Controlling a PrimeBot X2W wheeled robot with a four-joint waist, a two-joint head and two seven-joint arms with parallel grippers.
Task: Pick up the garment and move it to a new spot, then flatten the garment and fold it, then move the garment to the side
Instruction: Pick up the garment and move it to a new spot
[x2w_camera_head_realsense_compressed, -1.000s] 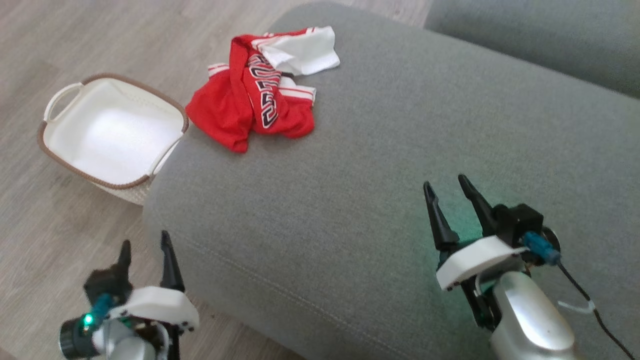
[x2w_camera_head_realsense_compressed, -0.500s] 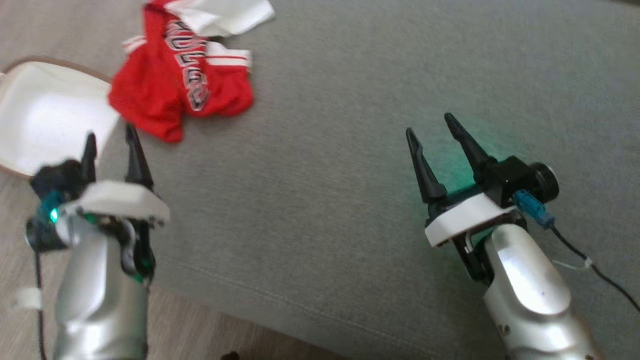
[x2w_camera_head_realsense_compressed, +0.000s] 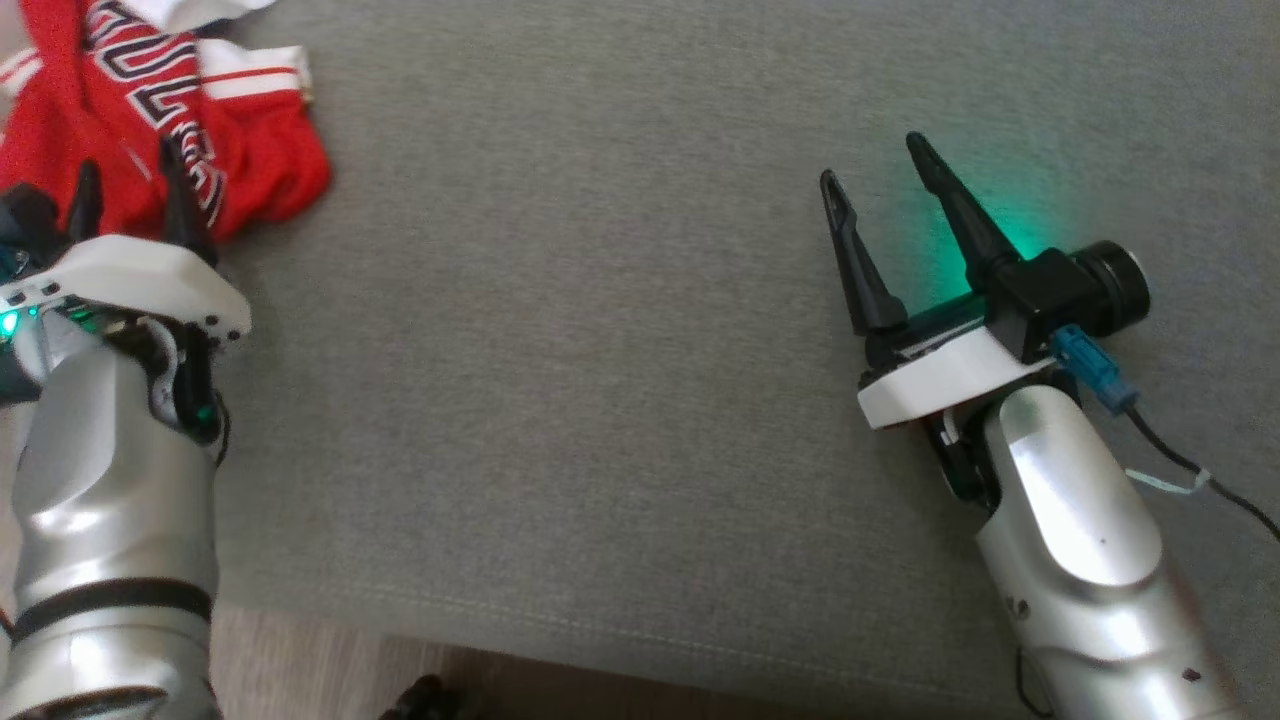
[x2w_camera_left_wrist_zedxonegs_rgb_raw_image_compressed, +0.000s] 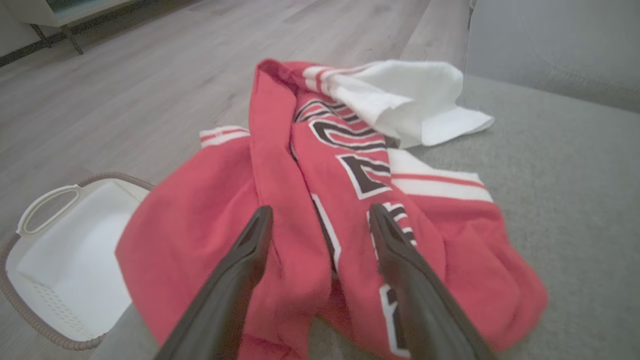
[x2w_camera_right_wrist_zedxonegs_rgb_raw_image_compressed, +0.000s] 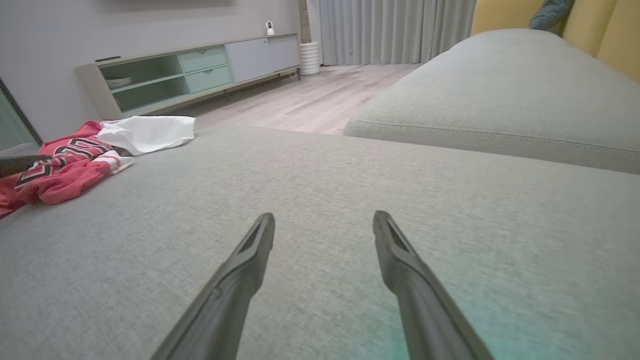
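Jersey (x2w_camera_head_realsense_compressed: 265, 175), red and white, is lying crumpled at ten o'clock on your grey sofa cushion (x2w_camera_head_realsense_compressed: 600, 400), near the edge above the white basket (x2w_camera_left_wrist_zedxonegs_rgb_raw_image_compressed: 65, 270). Your left gripper (x2w_camera_head_realsense_compressed: 128, 165) is hovering at it with fingers spread, and your right gripper (x2w_camera_head_realsense_compressed: 872, 160) is waiting released at two o'clock. You are risking pinching only one loose fold, so the rest could be dragging off the edge.

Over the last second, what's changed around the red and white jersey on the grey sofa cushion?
The left gripper has advanced, open, to the near edge of the crumpled red and white jersey; the head view shifted too. Nothing was grasped. The jersey stayed put on the grey sofa cushion, and the right gripper stayed open above bare cushion.
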